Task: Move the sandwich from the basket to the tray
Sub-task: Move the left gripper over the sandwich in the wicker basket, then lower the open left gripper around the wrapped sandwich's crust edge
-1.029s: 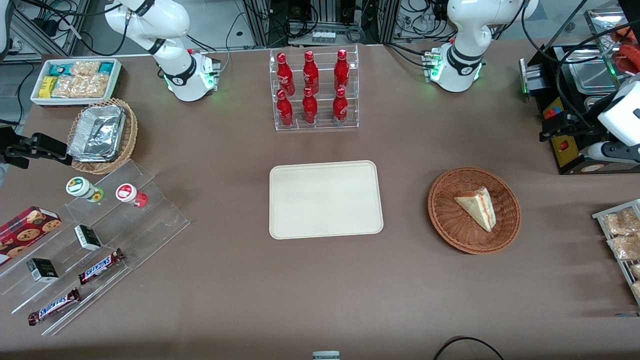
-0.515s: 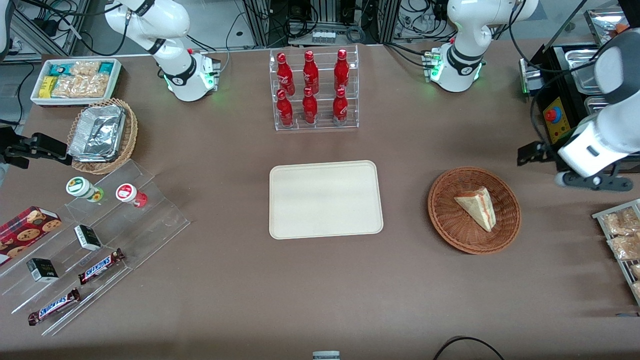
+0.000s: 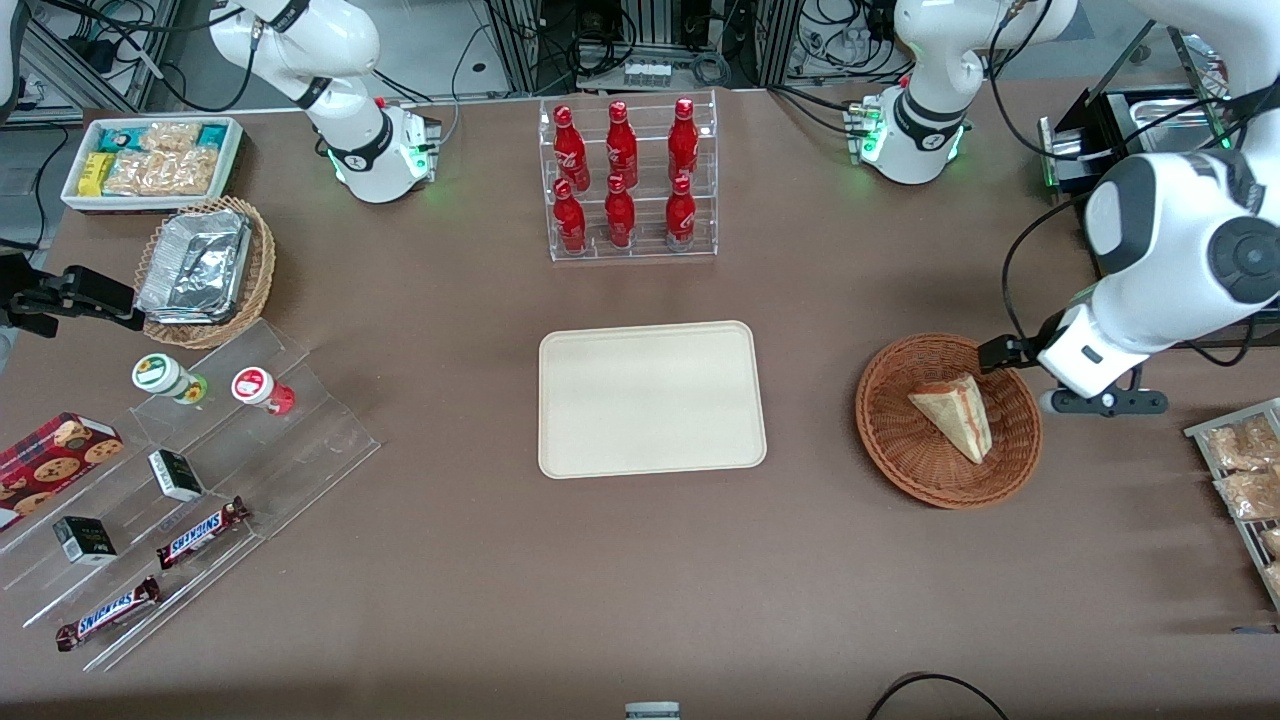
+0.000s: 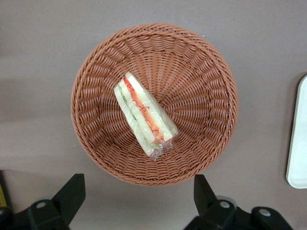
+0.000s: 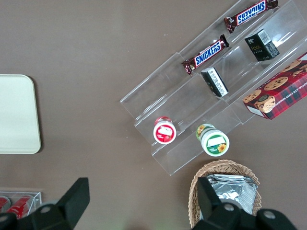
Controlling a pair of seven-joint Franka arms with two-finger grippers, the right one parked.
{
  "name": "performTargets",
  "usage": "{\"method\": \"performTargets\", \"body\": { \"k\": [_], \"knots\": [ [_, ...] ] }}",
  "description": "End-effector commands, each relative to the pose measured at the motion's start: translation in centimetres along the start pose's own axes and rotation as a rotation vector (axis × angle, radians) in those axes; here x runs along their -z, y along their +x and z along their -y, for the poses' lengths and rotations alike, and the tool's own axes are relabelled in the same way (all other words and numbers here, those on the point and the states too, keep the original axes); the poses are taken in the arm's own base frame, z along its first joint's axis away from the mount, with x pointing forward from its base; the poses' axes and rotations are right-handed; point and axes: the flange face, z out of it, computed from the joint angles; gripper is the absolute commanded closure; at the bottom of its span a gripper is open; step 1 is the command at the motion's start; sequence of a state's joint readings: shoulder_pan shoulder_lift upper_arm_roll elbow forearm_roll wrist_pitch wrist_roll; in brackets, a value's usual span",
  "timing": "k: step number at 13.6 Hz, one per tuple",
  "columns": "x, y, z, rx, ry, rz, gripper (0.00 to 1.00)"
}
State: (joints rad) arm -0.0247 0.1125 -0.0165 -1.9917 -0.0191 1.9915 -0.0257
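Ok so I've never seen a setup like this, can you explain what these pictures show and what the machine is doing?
These are two white robot arms bolted to a brown table. One picture looks down from the front; the other two come from cameras on each arm's wrist. The working arm's gripper hangs above a round wicker basket, jaws open, holding nothing. In the basket lies a wrapped sandwich. A bare cream tray sits mid-table, toward the parked arm from the basket. Also on the table: a rack of red bottles, chocolate bars and bagged snacks.
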Motion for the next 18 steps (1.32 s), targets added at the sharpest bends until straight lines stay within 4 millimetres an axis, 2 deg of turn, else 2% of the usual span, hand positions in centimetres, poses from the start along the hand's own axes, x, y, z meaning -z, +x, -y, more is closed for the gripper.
{"method": "performTargets", "body": {
  "k": [1, 5, 8, 10, 13, 18],
  "knots": [
    [-1.6, 0.6, -0.2, 0.059, 0.019, -0.008, 0.0],
    [-5.0, 0.4, -0.2, 0.149, 0.018, -0.009, 0.0],
    [-7.0, -0.3, -0.2, 0.288, 0.018, -0.01, 0.0],
    [-7.5, -0.3, -1.2, 0.416, 0.012, -0.035, 0.0],
    [-9.2, -0.1, -2.3, 0.609, 0.0, -0.062, 0.0],
    [-11.3, -0.1, -2.4, 0.605, 0.04, -0.065, 0.0]
  ]
}}
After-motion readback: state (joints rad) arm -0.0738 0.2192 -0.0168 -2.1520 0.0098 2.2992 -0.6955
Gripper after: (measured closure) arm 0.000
